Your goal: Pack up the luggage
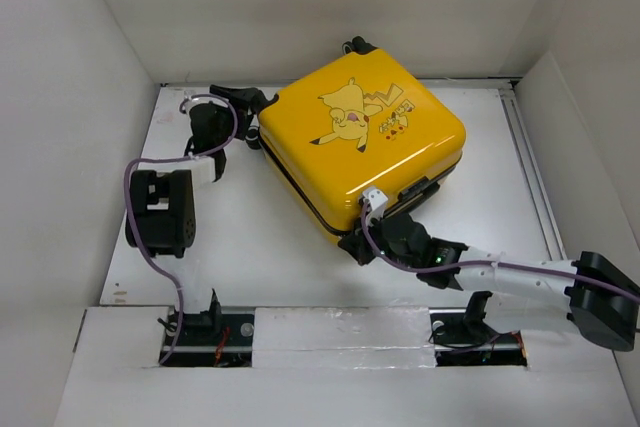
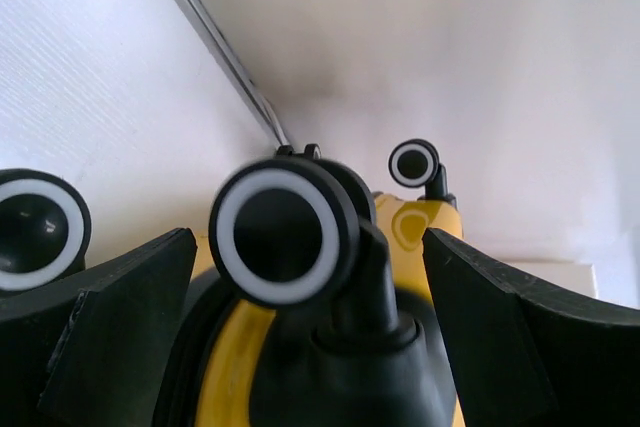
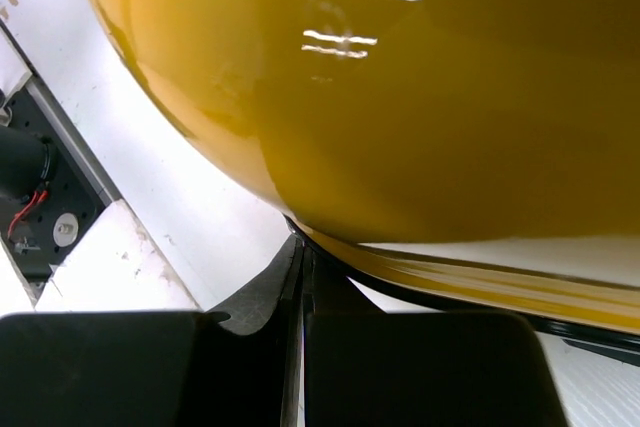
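Observation:
The luggage [image 1: 360,137], a yellow hard-shell suitcase with a cartoon print, lies closed and flat on the white table [image 1: 260,247]. My left gripper [image 1: 243,107] is at its far left corner. In the left wrist view it [image 2: 310,247] stands open, with a black-and-white caster wheel [image 2: 285,232] and its black stem between the fingers [image 2: 130,297], touching neither. Yellow shell [image 2: 415,222] and a second wheel [image 2: 412,162] show behind. My right gripper [image 1: 365,237] is shut at the near corner, its tips [image 3: 303,242] against the black zipper band [image 3: 480,292] under the shell [image 3: 400,97].
White enclosure walls rise close on the left [image 1: 70,97], back and right. A metal rail [image 1: 525,162] runs along the table's right side. Another caster wheel [image 2: 30,232] sits left of the left fingers. The arm bases [image 1: 200,332] stand at the near edge.

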Robot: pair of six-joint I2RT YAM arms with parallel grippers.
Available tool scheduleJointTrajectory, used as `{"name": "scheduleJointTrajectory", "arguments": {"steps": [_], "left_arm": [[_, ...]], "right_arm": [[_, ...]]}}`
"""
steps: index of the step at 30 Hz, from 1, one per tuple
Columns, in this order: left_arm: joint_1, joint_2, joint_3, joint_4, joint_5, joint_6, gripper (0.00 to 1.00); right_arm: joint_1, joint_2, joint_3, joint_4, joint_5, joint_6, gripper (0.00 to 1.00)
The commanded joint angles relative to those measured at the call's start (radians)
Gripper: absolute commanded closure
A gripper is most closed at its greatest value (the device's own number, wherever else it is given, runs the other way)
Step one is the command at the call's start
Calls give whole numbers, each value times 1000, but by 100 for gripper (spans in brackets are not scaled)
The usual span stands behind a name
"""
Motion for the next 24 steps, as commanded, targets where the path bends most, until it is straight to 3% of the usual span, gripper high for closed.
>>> {"name": "scheduleJointTrajectory", "arguments": {"steps": [1, 7, 12, 16, 20, 24], "left_arm": [[7, 28, 73, 19, 30, -82, 6], [7, 99, 151, 64, 40, -151, 15], [7, 160, 193, 87, 64, -204, 33], [7, 169, 182, 139, 64, -229, 37], [7, 169, 159, 189, 64, -251, 51], [7, 178, 149, 225, 64, -261, 81]], "right_arm": [[15, -2, 13, 105, -37, 10, 100], [15, 8, 13, 105, -37, 10, 100], [15, 8, 13, 105, -37, 10, 100], [15, 17, 13, 105, -37, 19, 100], [15, 17, 13, 105, -37, 19, 100], [15, -2, 13, 92, -7, 19, 100]]}}
